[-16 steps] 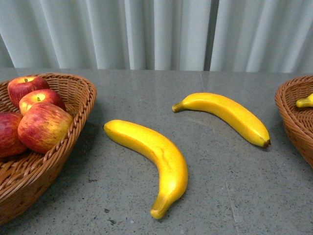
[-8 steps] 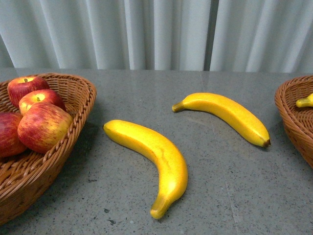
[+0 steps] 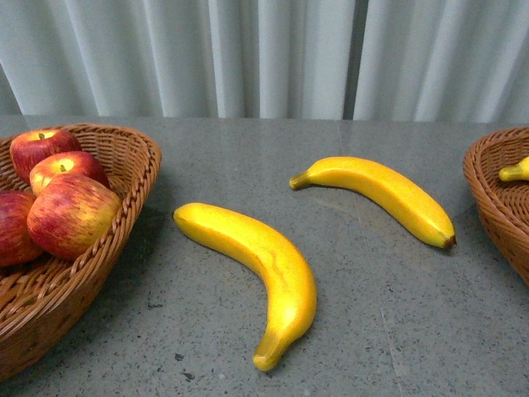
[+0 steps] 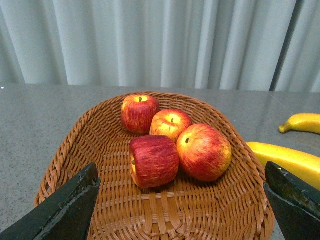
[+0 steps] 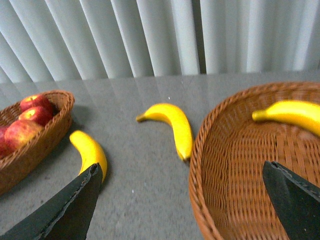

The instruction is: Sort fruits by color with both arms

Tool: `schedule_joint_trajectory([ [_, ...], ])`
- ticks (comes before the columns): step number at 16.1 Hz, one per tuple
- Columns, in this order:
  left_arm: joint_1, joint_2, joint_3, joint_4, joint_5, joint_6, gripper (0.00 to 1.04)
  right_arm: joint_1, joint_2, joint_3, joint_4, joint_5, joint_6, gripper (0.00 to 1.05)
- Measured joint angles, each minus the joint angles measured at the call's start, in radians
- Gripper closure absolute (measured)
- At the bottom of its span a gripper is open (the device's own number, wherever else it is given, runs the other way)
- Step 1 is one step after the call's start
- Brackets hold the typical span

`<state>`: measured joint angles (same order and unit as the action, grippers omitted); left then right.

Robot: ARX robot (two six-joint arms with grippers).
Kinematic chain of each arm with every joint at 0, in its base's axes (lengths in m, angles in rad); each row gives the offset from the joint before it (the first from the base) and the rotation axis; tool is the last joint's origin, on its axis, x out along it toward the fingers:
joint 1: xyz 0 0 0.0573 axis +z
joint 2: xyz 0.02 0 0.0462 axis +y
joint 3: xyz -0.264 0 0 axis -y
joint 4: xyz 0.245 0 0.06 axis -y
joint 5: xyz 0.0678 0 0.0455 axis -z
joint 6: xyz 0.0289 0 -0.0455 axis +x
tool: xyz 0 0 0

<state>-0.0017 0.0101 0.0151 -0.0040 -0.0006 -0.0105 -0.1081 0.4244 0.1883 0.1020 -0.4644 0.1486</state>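
Observation:
Two yellow bananas lie on the grey table between the baskets, the near banana [image 3: 264, 260] and the far banana [image 3: 388, 194]. Several red apples [image 3: 70, 215] sit in the left wicker basket [image 3: 136, 178]. A third banana [image 5: 295, 112] lies in the right wicker basket [image 5: 215, 150]. My left gripper [image 4: 182, 207] hangs open over the near part of the left basket [image 4: 75, 145], with nothing between its fingers; the apples [image 4: 202, 150] lie beyond it. My right gripper [image 5: 182, 200] stands open over the right basket's near rim, holding nothing. Neither arm shows in the front view.
A pale pleated curtain [image 3: 264, 58] closes off the table's far edge. Only part of the right basket [image 3: 488, 190] shows at the edge of the front view, with a banana tip [image 3: 514, 172] in it.
The front view has shifted very slightly to the left. The bananas and apples lie where they were.

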Motion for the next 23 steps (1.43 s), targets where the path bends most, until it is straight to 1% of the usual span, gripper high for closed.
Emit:
schedule_joint_trajectory([
  [1,0.000,0.000,0.000,0.000,0.000,0.000,0.07,0.052,0.106,0.040,0.102,0.038,0.000,0.06],
  [2,0.000,0.000,0.000,0.000,0.000,0.000,0.07,0.132,0.238,0.089,0.196,0.100,0.000,0.06],
  [3,0.000,0.000,0.000,0.000,0.000,0.000,0.07,0.217,0.350,0.135,0.261,0.148,-0.003,0.06],
  [5,0.000,0.000,0.000,0.000,0.000,0.000,0.07,0.423,0.571,0.267,0.386,0.249,-0.023,0.06],
  [6,0.000,0.000,0.000,0.000,0.000,0.000,0.07,0.500,0.681,0.348,0.415,0.277,-0.025,0.06],
  [8,0.000,0.000,0.000,0.000,0.000,0.000,0.07,0.580,0.892,0.477,0.385,0.323,-0.024,0.06],
  [10,0.000,0.000,0.000,0.000,0.000,0.000,0.07,0.639,1.070,0.585,0.302,0.383,-0.004,0.06],
  [13,0.000,0.000,0.000,0.000,0.000,0.000,0.07,0.720,1.204,0.705,0.176,0.412,0.028,0.06],
  [17,0.000,0.000,0.000,0.000,0.000,0.000,0.07,0.750,1.301,0.778,0.061,0.443,0.026,0.06],
  [20,0.000,0.000,0.000,0.000,0.000,0.000,0.07,0.761,1.338,0.791,0.041,0.473,0.001,0.06],
  [23,0.000,0.000,0.000,0.000,0.000,0.000,0.07,0.776,1.423,0.801,0.072,0.514,-0.043,0.06],
])
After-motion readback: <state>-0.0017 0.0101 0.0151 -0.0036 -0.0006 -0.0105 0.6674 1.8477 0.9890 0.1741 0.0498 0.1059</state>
